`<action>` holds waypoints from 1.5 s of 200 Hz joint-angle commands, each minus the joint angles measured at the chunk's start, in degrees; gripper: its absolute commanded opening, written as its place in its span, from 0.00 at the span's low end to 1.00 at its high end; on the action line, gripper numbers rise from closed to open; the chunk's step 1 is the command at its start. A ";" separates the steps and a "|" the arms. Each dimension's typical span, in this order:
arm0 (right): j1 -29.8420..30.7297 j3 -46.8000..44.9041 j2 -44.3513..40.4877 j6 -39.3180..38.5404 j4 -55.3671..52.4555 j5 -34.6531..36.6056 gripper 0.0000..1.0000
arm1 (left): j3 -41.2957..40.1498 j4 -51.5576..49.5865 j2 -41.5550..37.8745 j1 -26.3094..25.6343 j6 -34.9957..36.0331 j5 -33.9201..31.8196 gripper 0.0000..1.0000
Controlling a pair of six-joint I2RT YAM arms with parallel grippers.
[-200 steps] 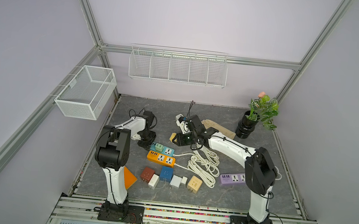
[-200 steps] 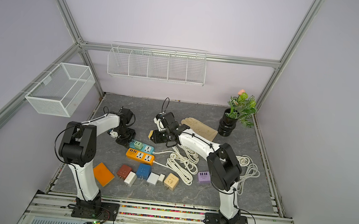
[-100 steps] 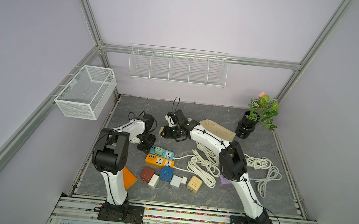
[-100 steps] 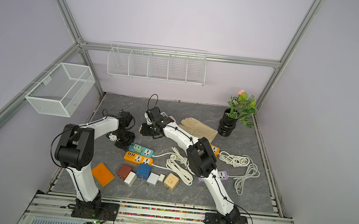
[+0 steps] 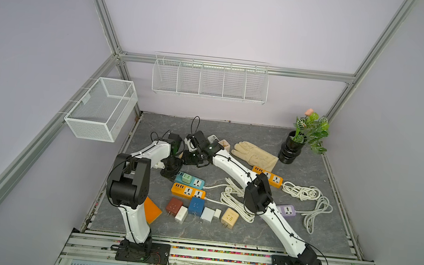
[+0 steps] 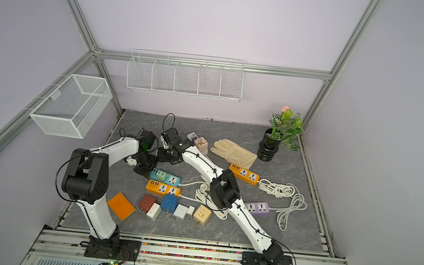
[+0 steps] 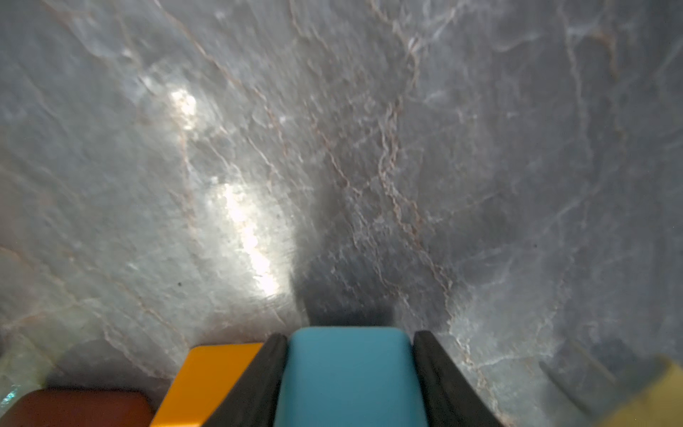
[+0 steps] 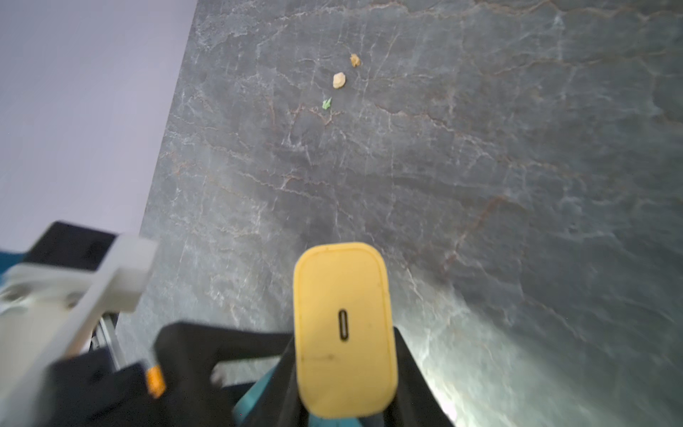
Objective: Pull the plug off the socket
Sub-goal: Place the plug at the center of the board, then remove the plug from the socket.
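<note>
A teal power strip, the socket (image 5: 195, 182) (image 6: 171, 179), lies left of centre with a green adapter (image 5: 186, 178) plugged into it. My left gripper (image 5: 171, 168) (image 7: 349, 369) is shut on the strip's end (image 7: 349, 380), one black finger on each side. Close beside it, my right gripper (image 5: 193, 159) (image 8: 343, 355) is shut on a yellow plug (image 8: 343, 325) with a slot in its face. Teal shows just behind that plug in the right wrist view. Its prongs show at the lower right of the left wrist view. In both top views the gripper covers the plug.
An orange strip (image 5: 188, 191) lies next to the teal one, with a row of small adapter cubes (image 5: 195, 206) in front. White cord coils (image 5: 235, 201), a purple strip (image 5: 287, 210), another orange strip (image 5: 268, 176), a glove (image 5: 254, 154) and a potted plant (image 5: 302, 143) fill the right side.
The right arm has swung left and back, bringing its gripper from over the middle of the table to right beside the left gripper. The left gripper stays on the strip.
</note>
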 commanded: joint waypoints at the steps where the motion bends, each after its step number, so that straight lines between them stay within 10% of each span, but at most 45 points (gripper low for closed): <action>1: 0.03 7.19 4.13 1.94 -5.39 -2.80 0.28 | 0.28 -3.40 -1.65 -0.42 1.94 -0.56 0.00; 42: 0.46 9.56 7.03 3.22 -4.64 -6.13 0.34 | -1.63 -1.40 -0.86 -0.42 1.06 1.71 0.00; 78: 1.15 9.71 5.80 -0.34 -8.51 -2.73 0.76 | -1.72 -1.01 -0.38 -0.42 1.06 1.49 0.00; 102: 1.41 9.74 2.98 -4.89 -11.72 1.87 0.86 | -1.81 -0.73 0.07 -0.42 0.97 1.89 0.00; 219: 2.93 4.88 -10.99 -26.96 -25.48 17.94 0.88 | -0.98 0.96 2.46 -0.42 0.70 3.28 0.00; 300: 2.20 -38.99 -37.14 -29.88 -7.06 11.73 0.87 | 0.29 1.56 3.52 -0.42 0.62 3.72 0.00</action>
